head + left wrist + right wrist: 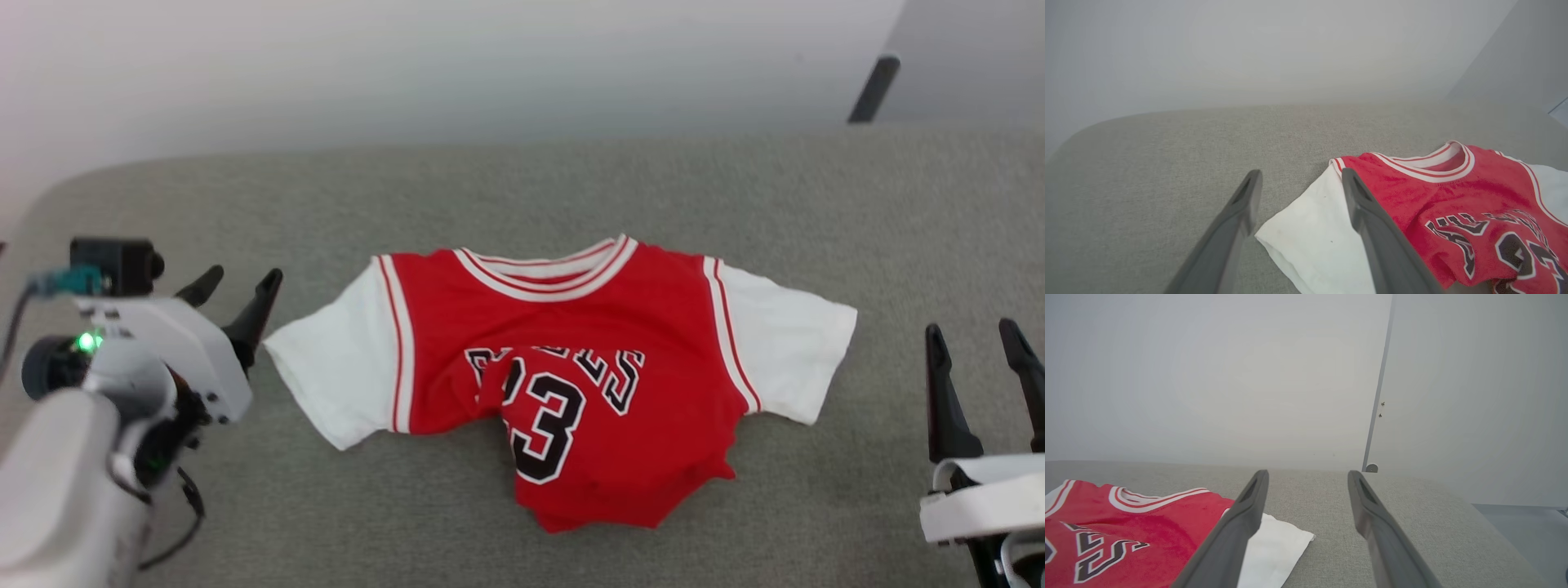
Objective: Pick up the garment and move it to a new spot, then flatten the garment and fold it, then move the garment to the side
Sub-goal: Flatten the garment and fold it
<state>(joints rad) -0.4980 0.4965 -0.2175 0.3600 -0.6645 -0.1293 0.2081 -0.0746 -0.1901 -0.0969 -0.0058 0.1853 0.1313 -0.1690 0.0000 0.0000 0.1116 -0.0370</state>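
**Left end effector** (245,274): released. The two dark fingers are spread with nothing between them. In the head view the fingertips sit just beside the outer edge of the garment's white sleeve on the robot's left; contact with the cloth cannot be confirmed. In the left wrist view (1301,173), grey cloth and a corner of that sleeve show in the gap between the fingers, and the inner finger crosses the sleeve and the red body panel.

**Right end effector** (971,328): released. The fingers are parallel and spread, and they hold nothing. It stands near the garment's other white sleeve but clear of it. In the right wrist view (1308,473), bare grey cloth shows in the gap, and the sleeve lies beside the inner finger.

**Garment** (571,343): the red jersey lies front side up at the middle of the surface (522,180). The striped collar points away from the robot and one sleeve extends to each side. The upper body lies fairly flat. The lower body is bunched, and a fold on the robot's left covers part of the black lettering and the number 23. The garment also appears in the left wrist view (1412,192) and the right wrist view (1147,522).

**Surroundings**: the surface is covered in grey woven fabric and has a rounded far corner. A pale wall (408,65) stands behind it.
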